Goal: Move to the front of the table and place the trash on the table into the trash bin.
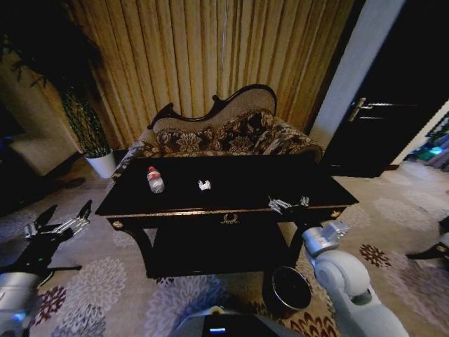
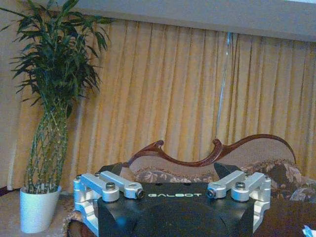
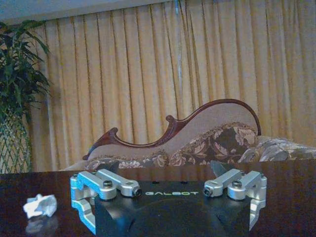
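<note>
Trash on black bench (image 1: 316, 188): bottle (image 1: 155, 180) and paper ball (image 1: 204, 185) mid-top. Right end effector (image 1: 288, 204) spread wide, empty, over bench front edge. Left end effector (image 1: 59, 222) spread, empty, off bench's left. Trash bin (image 1: 290, 288) on floor below.

One black table (image 1: 231, 184) stands in the middle of the room. On its top lie two pieces of trash: one clear plastic bottle (image 1: 155, 180) with a red label, and one white paper ball (image 1: 204, 185). One round trash bin (image 1: 290, 288) sits on the carpet by the table's front corner. Behind the table is one patterned sofa (image 1: 224, 133). One potted plant (image 1: 88, 123) in a white pot stands to the side. Two grippers are visible: the left gripper (image 1: 66, 216) and the right gripper (image 1: 289, 205).
</note>
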Available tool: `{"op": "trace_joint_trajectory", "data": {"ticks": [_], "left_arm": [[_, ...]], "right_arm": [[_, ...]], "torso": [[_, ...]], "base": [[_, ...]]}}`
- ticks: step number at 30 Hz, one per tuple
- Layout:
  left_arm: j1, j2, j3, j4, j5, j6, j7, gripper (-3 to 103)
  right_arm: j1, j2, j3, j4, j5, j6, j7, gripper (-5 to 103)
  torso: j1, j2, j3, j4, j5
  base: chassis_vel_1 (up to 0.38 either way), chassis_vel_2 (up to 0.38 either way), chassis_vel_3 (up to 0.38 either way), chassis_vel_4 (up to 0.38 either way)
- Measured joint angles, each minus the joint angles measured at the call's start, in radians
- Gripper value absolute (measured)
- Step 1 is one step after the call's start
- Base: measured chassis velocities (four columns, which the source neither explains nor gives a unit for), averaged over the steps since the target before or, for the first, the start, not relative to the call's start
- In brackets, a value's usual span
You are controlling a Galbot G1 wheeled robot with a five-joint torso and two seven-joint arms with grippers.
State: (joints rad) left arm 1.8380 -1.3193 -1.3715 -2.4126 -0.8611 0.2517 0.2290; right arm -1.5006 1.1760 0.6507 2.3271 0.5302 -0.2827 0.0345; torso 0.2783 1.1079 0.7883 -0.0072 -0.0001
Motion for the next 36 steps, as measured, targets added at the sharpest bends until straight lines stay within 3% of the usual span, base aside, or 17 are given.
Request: {"op": "trace_joint_trajectory", "data": {"ticks": [5,11,16,21,23,26,36], "left_arm": [[0.001,-0.002,0.0,0.0,0.0,-0.001,0.001,100],[0.002,-0.001,0.0,0.0,0.0,-0.002,0.002,100],[0.006,0.002,-0.002,0.008,-0.001,-0.012,0.003,100],[0.01,-0.001,-0.002,0.011,-0.001,-0.016,0.008,100],[0.008,-0.002,-0.002,0.018,-0.001,-0.016,0.009,100],[0.006,-0.004,0.001,0.02,0.001,-0.016,0.009,100],[0.007,-0.015,-0.001,0.012,0.008,-0.016,0.009,100]], "right_arm": [[-0.005,-0.004,-0.005,-0.009,-0.006,0.014,-0.003,100],[-0.009,-0.023,-0.005,-0.025,-0.039,0.017,-0.061,100],[0.009,-0.062,-0.028,-0.031,0.006,0.008,-0.083,100],[0.06,-0.159,-0.062,-0.056,0.111,-0.008,-0.084,100],[0.082,-0.254,-0.076,-0.057,0.205,-0.012,-0.085,100],[0.094,-0.312,-0.086,-0.055,0.262,-0.012,-0.087,100],[0.168,-0.433,-0.18,-0.058,0.357,-0.012,-0.087,100]], "torso": [[0.0,0.0,0.0,0.0,0.0],[0.0,0.0,0.0,0.0,0.0],[-0.001,0.0,0.0,0.0,0.0001],[0.0,0.0,0.0,0.0002,0.0002],[0.0,0.0,0.0,0.0002,-0.0001],[0.0,0.0,0.0,0.0,0.0],[0.0,0.0,0.0,0.0001,0.0]], "base": [[-0.096,0.107,0.119,-0.125],[-0.023,0.037,0.027,-0.031],[0.0,0.0,0.0,0.0],[0.0,0.0,0.0,0.0],[0.0,0.0,0.0,0.0],[0.0,0.0,0.0,0.0],[0.0,0.0,0.0,0.0]]}}
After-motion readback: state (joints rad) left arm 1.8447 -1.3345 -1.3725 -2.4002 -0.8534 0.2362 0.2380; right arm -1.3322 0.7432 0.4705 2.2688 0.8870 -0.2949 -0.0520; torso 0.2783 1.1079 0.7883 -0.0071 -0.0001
